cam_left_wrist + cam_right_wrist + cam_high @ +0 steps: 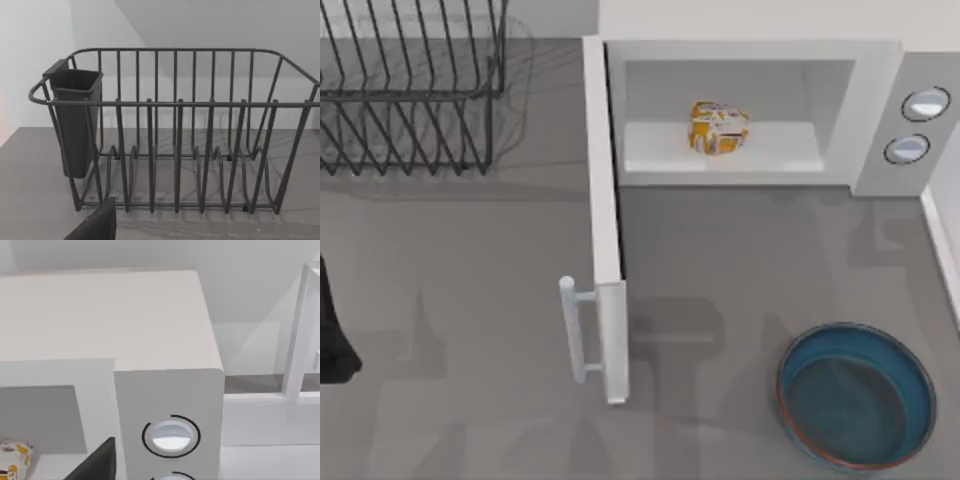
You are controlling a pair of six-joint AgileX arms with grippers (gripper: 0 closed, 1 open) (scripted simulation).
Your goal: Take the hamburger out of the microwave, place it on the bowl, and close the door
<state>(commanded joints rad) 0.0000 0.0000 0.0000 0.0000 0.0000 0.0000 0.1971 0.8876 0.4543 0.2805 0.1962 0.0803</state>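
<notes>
Seen from directly overhead, the top view looks down on the grey table (470, 300), taking in the rack (410, 90) at upper left, the microwave (750, 40) with its door (605, 230) swung open, and the bowl (855, 395) at lower right. The left wrist camera faces the rack (175, 130) level and close. The right wrist camera looks closely at the microwave's (125, 325) knob corner, catching the hamburger (14, 457) also visible from above (718, 128).
</notes>
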